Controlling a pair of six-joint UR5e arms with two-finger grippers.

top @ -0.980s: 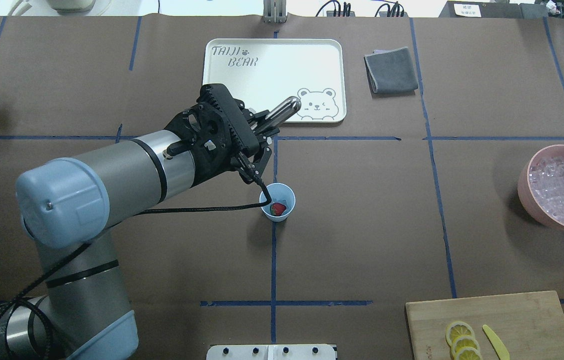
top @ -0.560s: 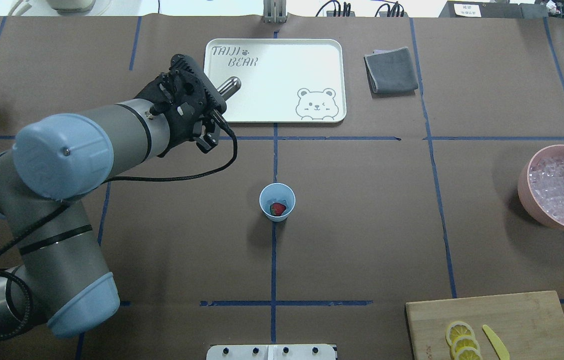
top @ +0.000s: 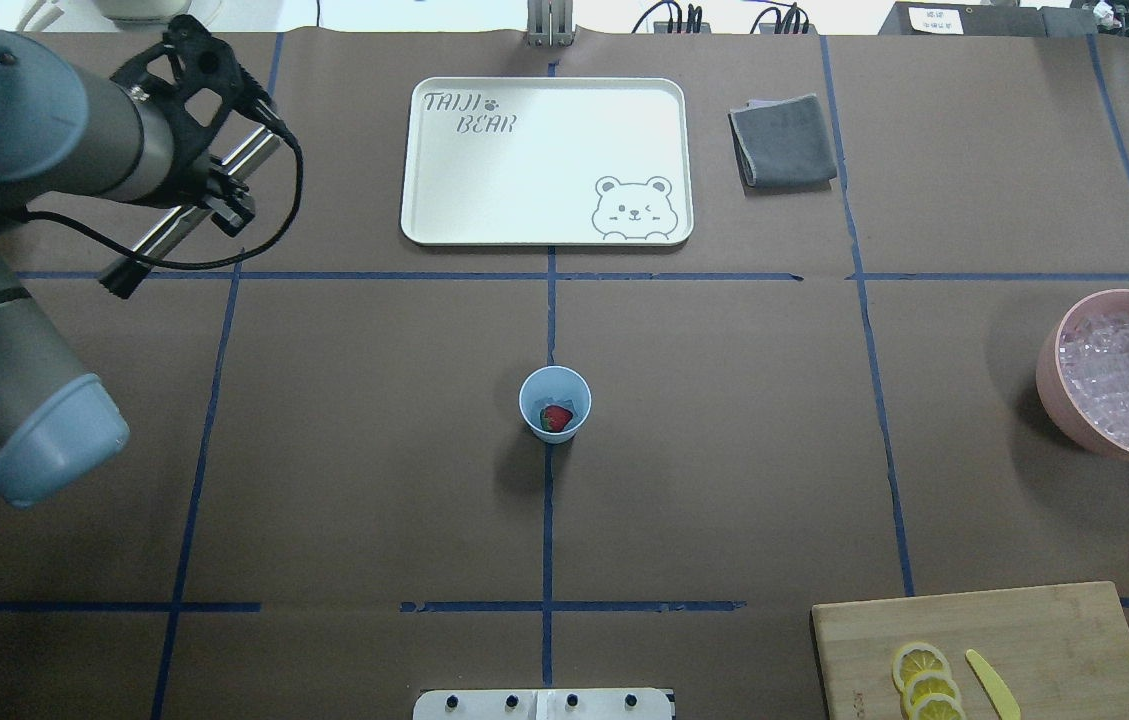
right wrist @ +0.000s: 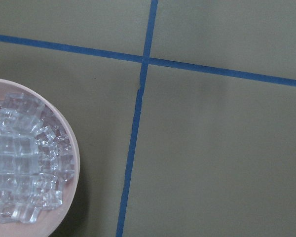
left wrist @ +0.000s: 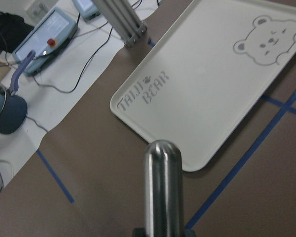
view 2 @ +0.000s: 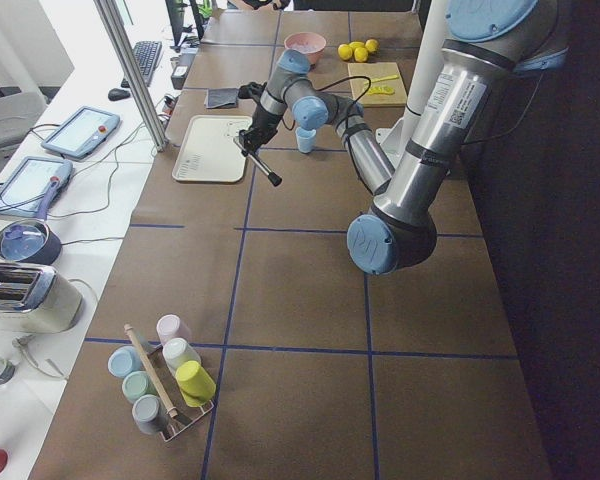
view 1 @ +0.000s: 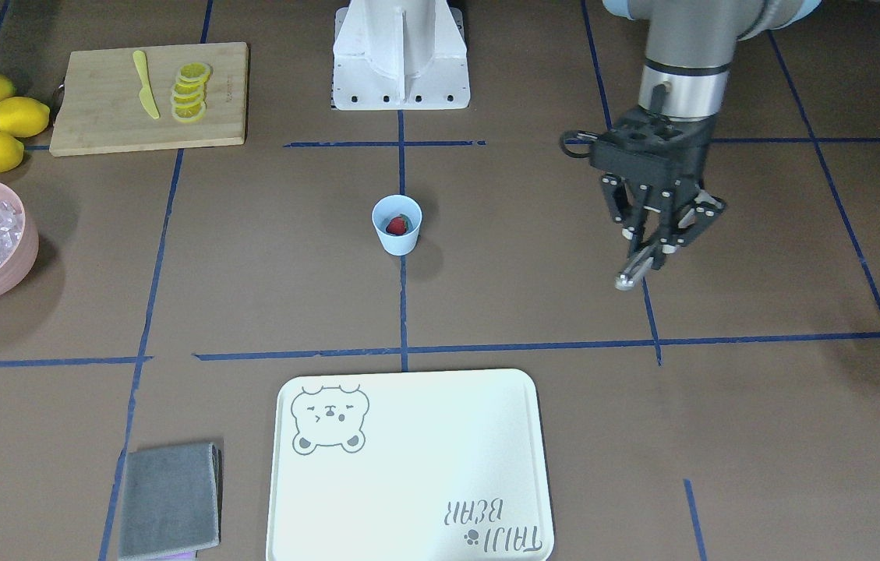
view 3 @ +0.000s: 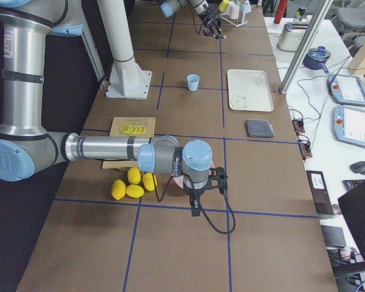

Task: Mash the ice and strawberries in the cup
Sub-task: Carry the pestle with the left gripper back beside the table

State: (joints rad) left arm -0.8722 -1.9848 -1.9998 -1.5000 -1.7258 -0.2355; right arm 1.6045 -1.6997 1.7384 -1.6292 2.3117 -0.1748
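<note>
The mashing is over, I judge: the left claw (view 1: 662, 248) is clamped tight on a metal rod (view 1: 633, 274) that serves as the masher, yet it hangs at the upper left of the overhead view, well apart from the cup (view 1: 397, 240). In the front view the rod slants down out of the claw, its tip above the bare table (top: 724, 450). The cup stands alone at the middle of the table, upright, with the strawberry (top: 555, 418) lying in its bottom, whole as far as I can see. There may be a pale cube or two beside the berry, but the view into the cup is too small to be sure. Most of the ice (top: 1119, 380) is heaped in a pink bowl (top: 1049, 372) at the right edge of the overhead view. The right claw (view 3: 195, 210) shows large in the side view, near that bowl, and it is open. Next, the rod has to be carried farther from the cup and let go. Nothing steadies the cup, so a knock could tip it.
</note>
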